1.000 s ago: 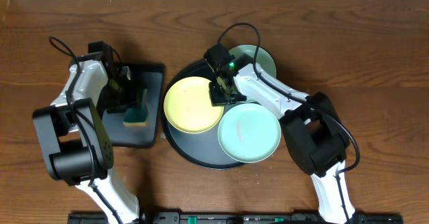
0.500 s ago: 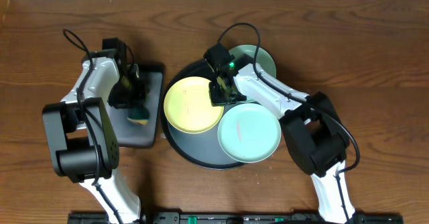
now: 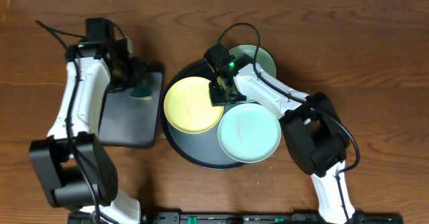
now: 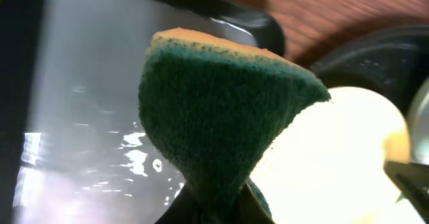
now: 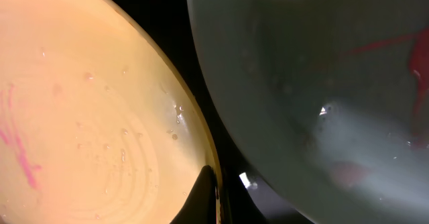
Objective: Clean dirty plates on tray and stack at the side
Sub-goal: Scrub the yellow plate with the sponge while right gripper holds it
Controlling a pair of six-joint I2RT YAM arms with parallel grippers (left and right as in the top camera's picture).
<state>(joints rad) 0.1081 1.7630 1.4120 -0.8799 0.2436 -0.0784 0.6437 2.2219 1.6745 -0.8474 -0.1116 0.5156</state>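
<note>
While left claw [image 3: 136,82] pinches green sponge [image 4: 221,117], right claw [image 3: 220,93] at yellow plate [image 3: 191,106] rim, grip unclear

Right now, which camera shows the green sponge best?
The left wrist view: the sponge fills the middle of the frame, green face clear. Overhead shows it only as a small green patch; the right wrist view shows none of it.

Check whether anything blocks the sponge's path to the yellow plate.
Nothing visible does. The left gripper, shut on the sponge, has only the rectangular tray's rim and the round tray's rim to cross to the yellow plate. The right gripper sits at that plate's far edge.
</note>
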